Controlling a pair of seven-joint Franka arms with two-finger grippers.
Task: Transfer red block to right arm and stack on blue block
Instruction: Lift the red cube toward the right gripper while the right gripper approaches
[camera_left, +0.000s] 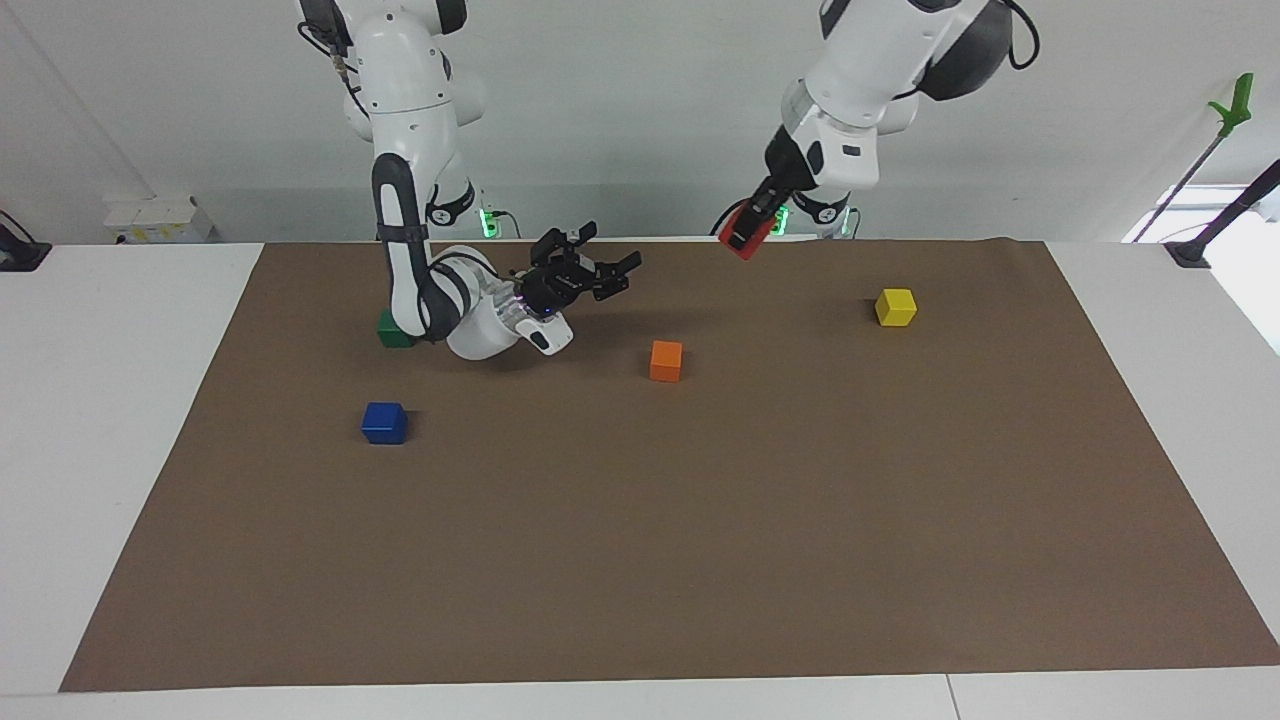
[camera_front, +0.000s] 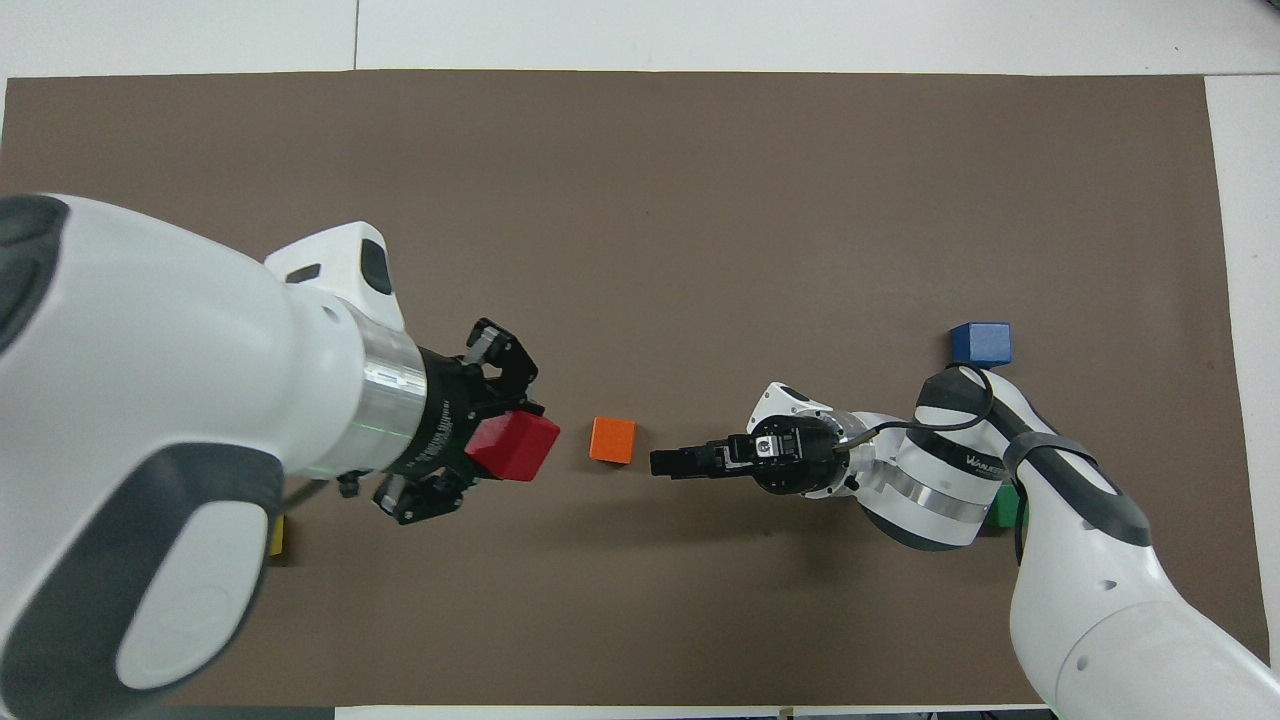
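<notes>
The left gripper (camera_left: 745, 236) hangs in the air over the mat, left of the orange block, jaws clamped on the red block (camera_left: 748, 238) and tipped toward the table's middle, as if offering it for the handover. The right gripper (camera_left: 610, 270) is held turned on its side well above the mat (camera_left: 700, 520), jaws spread wide and aimed at the red block but well apart from it, probably so they can close on the block's free faces. The blue block (camera_left: 384, 422) sits alone toward the right arm's end, farther from the robots than the green block (camera_left: 395, 330), its top bare for the stack; the orange block (camera_left: 666, 360) lies between the two grippers' lines.
</notes>
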